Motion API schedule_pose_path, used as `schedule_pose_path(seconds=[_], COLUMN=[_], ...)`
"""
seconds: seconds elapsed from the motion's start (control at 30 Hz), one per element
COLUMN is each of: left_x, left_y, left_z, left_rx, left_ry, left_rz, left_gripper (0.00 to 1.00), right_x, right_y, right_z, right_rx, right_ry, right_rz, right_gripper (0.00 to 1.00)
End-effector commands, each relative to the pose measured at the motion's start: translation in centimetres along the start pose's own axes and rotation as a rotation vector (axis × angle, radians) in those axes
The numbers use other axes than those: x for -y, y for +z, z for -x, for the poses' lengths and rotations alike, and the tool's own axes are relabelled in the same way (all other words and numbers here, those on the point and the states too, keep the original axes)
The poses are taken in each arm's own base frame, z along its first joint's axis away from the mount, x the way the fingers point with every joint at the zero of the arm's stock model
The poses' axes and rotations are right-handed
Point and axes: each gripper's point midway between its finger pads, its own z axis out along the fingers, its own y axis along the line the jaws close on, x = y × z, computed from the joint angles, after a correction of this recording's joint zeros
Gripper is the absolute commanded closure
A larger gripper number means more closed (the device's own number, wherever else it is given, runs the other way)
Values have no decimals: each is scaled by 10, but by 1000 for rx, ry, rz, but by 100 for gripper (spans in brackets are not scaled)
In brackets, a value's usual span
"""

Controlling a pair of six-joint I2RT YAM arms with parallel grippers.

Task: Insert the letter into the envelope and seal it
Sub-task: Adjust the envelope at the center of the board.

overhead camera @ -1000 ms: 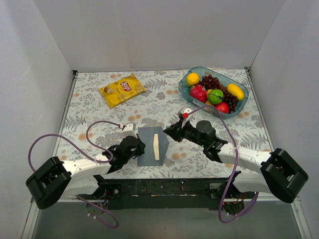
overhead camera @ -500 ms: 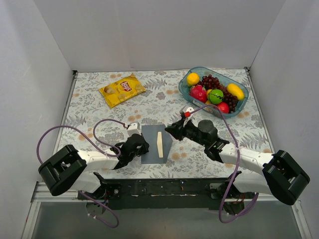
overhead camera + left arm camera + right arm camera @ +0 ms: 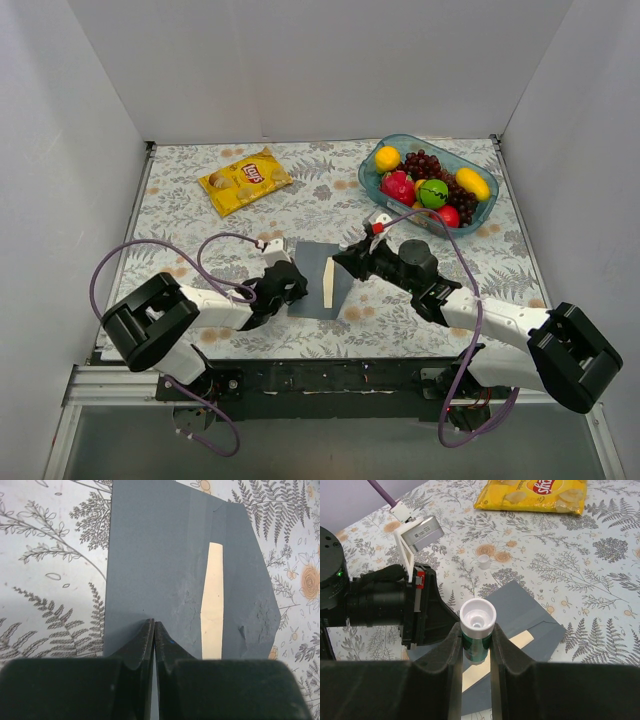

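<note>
- Since a second ago my left arm has swung in toward the middle of the table (image 3: 180, 235). My left claw (image 3: 289, 284) has pushed the envelope (image 3: 316, 272) a little away from my bases and turned it slightly. My right claw (image 3: 347, 264) has hardly moved.
- My left claw is fully closed in its wrist view (image 3: 154, 625), the two fingers pressed together with nothing between them. The tips rest on the grey-blue face of the envelope (image 3: 160, 565), at its near edge.
- My right claw (image 3: 473, 630) is closed around a green tube (image 3: 477, 621) with a white round end, which looks like a glue stick. The fingers touch it on both sides, and the white end faces my wrist camera.
- This claw hangs over the right part of the envelope. I cannot tell whether the far end of the tube touches the paper.
- The envelope lies flat between my two claws, with its pointed flap toward the right claw.
- The letter (image 3: 212, 610) is inside the envelope. Only a narrow cream strip of it shows between the body and the flap.
- A small white cap (image 3: 483, 562) stands on the table beyond the envelope, apart from it.
- The yellow crisp bag (image 3: 245, 180) lies well apart, at the far left.
</note>
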Motion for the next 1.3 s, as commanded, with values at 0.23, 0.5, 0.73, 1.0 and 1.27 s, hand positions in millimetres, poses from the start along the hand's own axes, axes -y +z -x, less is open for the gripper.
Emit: schedule_pose_path(seconds=[0.23,0.5,0.73,1.0,1.27], left_x=[4,-6,10,0,-28], left_y=[8,-16,-29,-42,-62], left_z=[-4,15,36,27,8], left_rx=[-27,35,77,42,-37], left_ry=[-12,-34,-25,40,-44], left_rz=[7,31,-25,-33,57], left_gripper=[100,96,87,60,60], right_x=[7,7,6,6,5], right_y=[-5,-2,-2,-2,-1], right_z=[11,10,9,11,10], right_rx=[41,38,38,39,35], right_ry=[-7,-2,4,-1,4], right_rz=[-35,-27,-23,-22,-15], right_gripper=[99,99,99,99,99])
